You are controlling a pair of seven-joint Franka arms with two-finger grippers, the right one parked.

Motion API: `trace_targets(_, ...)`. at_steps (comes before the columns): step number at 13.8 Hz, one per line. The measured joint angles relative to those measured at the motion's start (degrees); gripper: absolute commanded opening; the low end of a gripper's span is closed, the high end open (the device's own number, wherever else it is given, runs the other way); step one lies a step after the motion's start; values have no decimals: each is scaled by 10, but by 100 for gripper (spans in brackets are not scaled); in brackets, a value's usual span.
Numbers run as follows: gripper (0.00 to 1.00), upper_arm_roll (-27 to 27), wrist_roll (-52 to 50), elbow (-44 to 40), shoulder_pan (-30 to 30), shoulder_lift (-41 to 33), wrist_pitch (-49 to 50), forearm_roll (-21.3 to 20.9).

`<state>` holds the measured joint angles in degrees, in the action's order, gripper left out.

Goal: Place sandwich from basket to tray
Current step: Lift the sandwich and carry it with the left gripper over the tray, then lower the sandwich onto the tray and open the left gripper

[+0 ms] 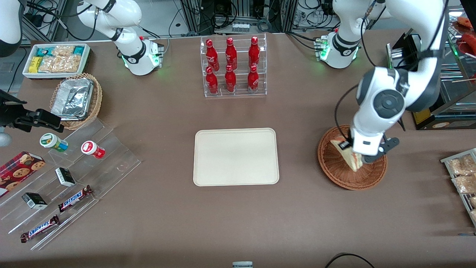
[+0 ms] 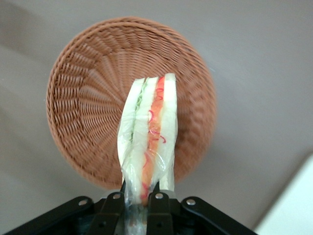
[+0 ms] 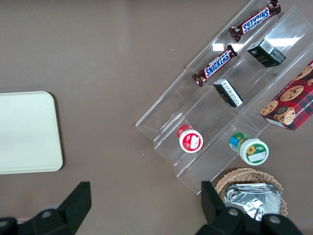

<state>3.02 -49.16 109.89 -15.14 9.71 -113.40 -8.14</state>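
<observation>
The sandwich point(image 1: 349, 155) point(image 2: 149, 132), a plastic-wrapped wedge of pale bread with red-orange and green filling, hangs just above the reddish-brown wicker basket point(image 1: 334, 165) point(image 2: 88, 98). My left gripper point(image 1: 357, 160) point(image 2: 143, 192) is shut on the sandwich, pinching one end between its black fingers point(image 2: 157, 198), and hovers over the basket's middle. The cream-white tray point(image 1: 235, 156) point(image 3: 27, 132) lies flat on the brown table beside the basket, toward the parked arm's end. Nothing lies on the tray.
A clear rack of red bottles point(image 1: 233, 66) stands farther from the front camera than the tray. Clear stepped shelves point(image 1: 70, 175) with candy bars and cups, a tan basket with foil container point(image 1: 76, 99) and a snack bin point(image 1: 56, 59) sit toward the parked arm's end. Packets point(image 1: 463, 175) lie at the working arm's end.
</observation>
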Motion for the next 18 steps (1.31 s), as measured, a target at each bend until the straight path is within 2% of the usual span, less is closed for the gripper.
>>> trace_targets(5, 0, 2, -17, -63, -118, 31, 21, 0)
trace_targets(8, 0, 3, -36, -133, -177, 102, 18, 2)
trace_targets(12, 0, 3, -63, -259, -240, 238, 2, 6)
trace_targets(18, 0, 3, -65, -294, -297, 319, -81, 6)
